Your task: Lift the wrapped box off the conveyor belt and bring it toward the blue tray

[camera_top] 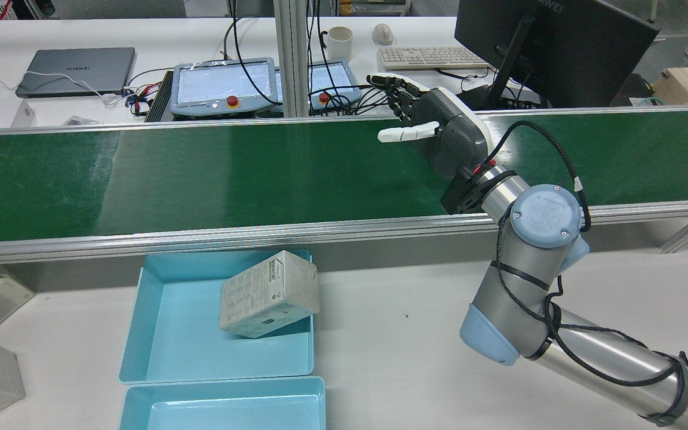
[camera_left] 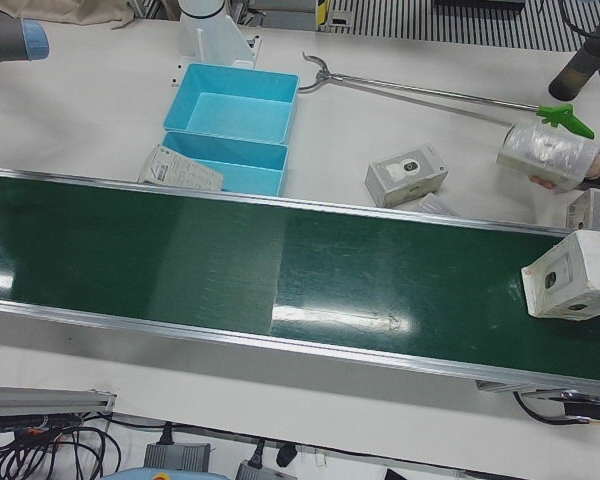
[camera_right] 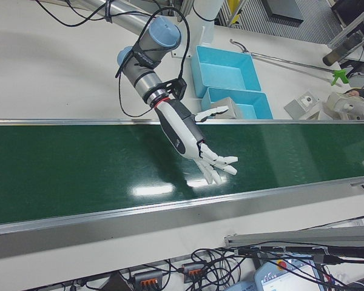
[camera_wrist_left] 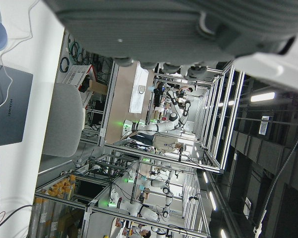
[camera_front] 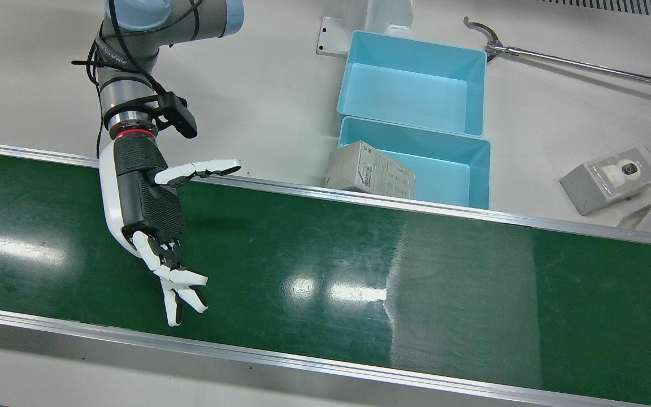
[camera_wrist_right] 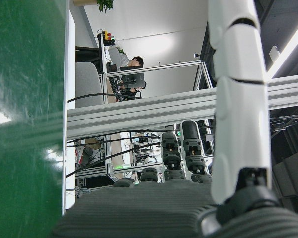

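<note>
A wrapped grey-white box (camera_front: pixel 369 169) (camera_top: pixel 269 294) lies tilted against the corner rim of the blue tray (camera_front: pixel 475 169) (camera_top: pixel 159 310) nearest the belt, partly inside it. My right hand (camera_front: pixel 150 209) (camera_top: pixel 439 134) (camera_right: pixel 191 142) hovers over the green conveyor belt (camera_front: pixel 359 265), well to the side of the box, fingers spread, holding nothing. Another wrapped white box (camera_left: pixel 575 275) sits on the belt at its far end in the left-front view. My left hand (camera_wrist_left: pixel 164 25) shows only as a palm in its own view, with nothing in front of it.
A second blue tray (camera_front: pixel 410 85) stands behind the first. A long metal reach tool (camera_front: pixel 574 62) and a grey wrapped box (camera_front: pixel 613 176) lie on the white table. A person's hand holds a wrapped bundle (camera_left: pixel 548 155) at the belt's far end. Aluminium rails edge the belt.
</note>
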Controlling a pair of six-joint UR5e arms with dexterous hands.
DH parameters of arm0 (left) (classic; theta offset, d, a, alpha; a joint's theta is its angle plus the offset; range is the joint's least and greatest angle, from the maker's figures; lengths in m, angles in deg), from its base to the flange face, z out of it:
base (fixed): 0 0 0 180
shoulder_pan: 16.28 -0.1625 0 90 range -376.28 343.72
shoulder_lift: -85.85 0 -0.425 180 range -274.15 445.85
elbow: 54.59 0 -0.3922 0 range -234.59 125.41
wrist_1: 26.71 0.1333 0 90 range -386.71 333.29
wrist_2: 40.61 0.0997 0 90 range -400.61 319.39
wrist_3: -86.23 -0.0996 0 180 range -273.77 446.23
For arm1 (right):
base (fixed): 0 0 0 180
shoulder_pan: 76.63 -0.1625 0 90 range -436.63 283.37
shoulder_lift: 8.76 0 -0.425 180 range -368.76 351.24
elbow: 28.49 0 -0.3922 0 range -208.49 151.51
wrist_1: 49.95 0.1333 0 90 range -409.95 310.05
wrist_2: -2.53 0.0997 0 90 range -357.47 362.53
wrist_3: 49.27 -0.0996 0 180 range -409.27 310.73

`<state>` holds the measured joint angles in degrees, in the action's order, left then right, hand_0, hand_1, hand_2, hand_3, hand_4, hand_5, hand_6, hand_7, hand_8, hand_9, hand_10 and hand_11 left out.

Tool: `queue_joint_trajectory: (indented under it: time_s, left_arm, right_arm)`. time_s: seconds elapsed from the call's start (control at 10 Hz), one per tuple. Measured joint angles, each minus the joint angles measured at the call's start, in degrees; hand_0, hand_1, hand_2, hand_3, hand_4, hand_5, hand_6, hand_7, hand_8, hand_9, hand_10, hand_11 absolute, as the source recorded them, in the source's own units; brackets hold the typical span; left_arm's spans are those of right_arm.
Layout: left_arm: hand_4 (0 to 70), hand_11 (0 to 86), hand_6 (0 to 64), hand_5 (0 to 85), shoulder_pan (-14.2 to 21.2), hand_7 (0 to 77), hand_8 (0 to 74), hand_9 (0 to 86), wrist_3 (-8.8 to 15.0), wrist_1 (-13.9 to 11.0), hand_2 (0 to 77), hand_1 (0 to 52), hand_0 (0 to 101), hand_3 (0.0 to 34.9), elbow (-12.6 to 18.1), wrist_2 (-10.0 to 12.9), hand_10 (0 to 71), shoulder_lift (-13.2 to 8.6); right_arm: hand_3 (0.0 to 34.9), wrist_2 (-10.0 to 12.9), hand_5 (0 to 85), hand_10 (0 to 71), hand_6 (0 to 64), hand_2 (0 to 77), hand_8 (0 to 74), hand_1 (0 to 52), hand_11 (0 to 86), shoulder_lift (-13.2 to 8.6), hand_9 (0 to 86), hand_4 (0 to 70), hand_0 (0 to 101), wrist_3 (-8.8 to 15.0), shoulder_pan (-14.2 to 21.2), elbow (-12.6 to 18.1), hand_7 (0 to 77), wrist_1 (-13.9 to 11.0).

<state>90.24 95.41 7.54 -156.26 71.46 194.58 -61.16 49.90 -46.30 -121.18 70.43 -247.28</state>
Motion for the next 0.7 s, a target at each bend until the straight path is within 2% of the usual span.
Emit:
queue_joint_trajectory:
  time_s: [0.2,0.7]
  left_arm:
    - [0.0,0.5,0.5,1.1,0.0,0.5,0.5,0.0,0.0,0.0,0.5,0.0,0,0.0,0.0,0.0,0.5,0.0]
    - [0.0,0.5,0.5,1.1,0.0,0.0,0.5,0.0,0.0,0.0,1.1,0.0,0,0.0,0.0,0.0,0.5,0.0]
  right_arm:
    - [0.4,0.0,25.1,0.0,7.1,11.4,1.1,17.5,0.5,0.0,4.4,13.1,50,0.1,0.1,-0.2,7.1,0.0]
    - [1.0,0.0,25.1,0.0,7.1,13.1,1.1,17.5,0.5,0.1,4.4,13.1,50,0.2,0.2,-0.3,7.1,0.0]
